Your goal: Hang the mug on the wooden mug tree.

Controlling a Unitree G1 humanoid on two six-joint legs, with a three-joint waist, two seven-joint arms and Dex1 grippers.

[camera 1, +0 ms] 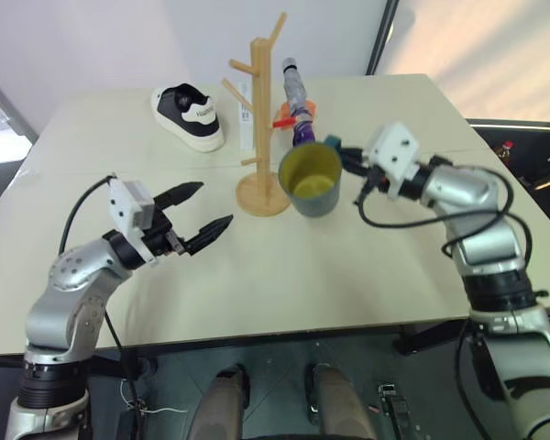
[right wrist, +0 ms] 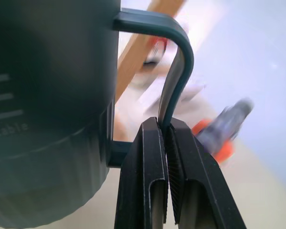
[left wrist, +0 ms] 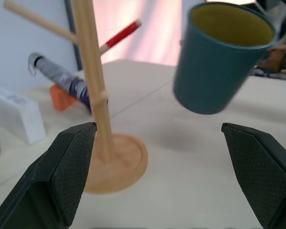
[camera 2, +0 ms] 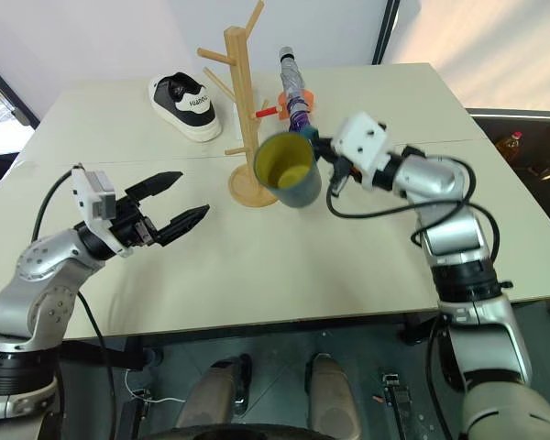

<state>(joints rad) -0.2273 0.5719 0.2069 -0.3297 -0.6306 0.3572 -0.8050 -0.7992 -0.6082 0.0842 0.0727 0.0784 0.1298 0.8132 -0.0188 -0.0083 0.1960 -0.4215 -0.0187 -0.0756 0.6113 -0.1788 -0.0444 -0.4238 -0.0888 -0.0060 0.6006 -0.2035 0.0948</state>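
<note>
Mug in right claw beside mug tree

Silver-jointed arms, white wrist boxes, looping black cables, ridged black jaws.

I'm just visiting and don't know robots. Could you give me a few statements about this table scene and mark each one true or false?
1. The right pincer is shut on the handle of the mug. True.
2. The mug already hangs on a peg of the wooden mug tree. False: it is held in the air beside the tree, not on any peg.
3. The left pincer is open and holds nothing. True.
4. The mug is red inside. False: its inside is yellow and its outside teal-blue.
5. A black and white shoe lies on the table behind the tree. True.
6. The purple umbrella hangs from the tree. False: it lies on the table.
</note>
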